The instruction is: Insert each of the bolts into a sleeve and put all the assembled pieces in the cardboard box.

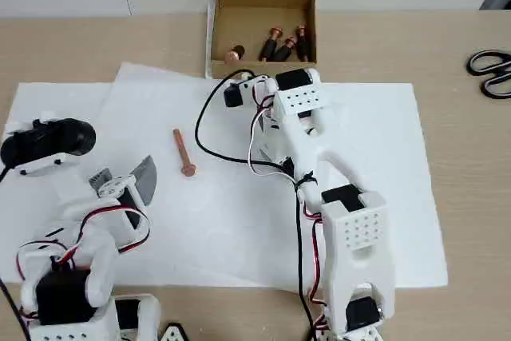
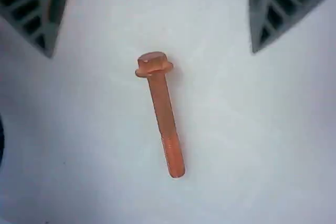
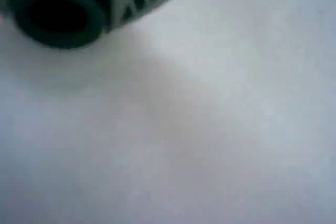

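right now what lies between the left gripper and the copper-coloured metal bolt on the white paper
Nothing: bare white paper separates the open left gripper from the copper-coloured metal bolt, seen in the high view.

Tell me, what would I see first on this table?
A copper bolt lies alone on the white paper, near the open left hand. At the far edge the cardboard box holds four finished pieces, and the right hand just outside it grips a black sleeve.
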{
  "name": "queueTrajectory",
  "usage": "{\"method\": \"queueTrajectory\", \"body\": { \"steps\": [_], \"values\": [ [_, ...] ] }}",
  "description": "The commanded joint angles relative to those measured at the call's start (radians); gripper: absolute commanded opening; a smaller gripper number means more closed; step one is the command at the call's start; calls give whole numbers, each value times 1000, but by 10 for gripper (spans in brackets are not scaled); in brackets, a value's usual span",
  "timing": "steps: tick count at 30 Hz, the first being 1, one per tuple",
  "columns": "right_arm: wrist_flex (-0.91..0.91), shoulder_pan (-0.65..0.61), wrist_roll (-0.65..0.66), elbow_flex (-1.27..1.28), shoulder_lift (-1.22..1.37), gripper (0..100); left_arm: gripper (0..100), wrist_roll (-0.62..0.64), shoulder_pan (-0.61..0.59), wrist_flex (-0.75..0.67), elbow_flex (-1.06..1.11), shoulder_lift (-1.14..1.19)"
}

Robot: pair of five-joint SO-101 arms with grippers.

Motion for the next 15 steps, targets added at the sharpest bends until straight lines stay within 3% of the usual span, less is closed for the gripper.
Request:
{"method": "queueTrajectory", "body": {
  "steps": [1,10,15],
  "values": [
    [21,1,-8,-41,-12,3,229,-8,2,-21,-8,3],
    [94,38,-12,-235,-12,3,231,-9,2,26,-68,20],
    [94,38,-40,-235,-12,3,230,-61,2,28,-142,213]
  ]
}}
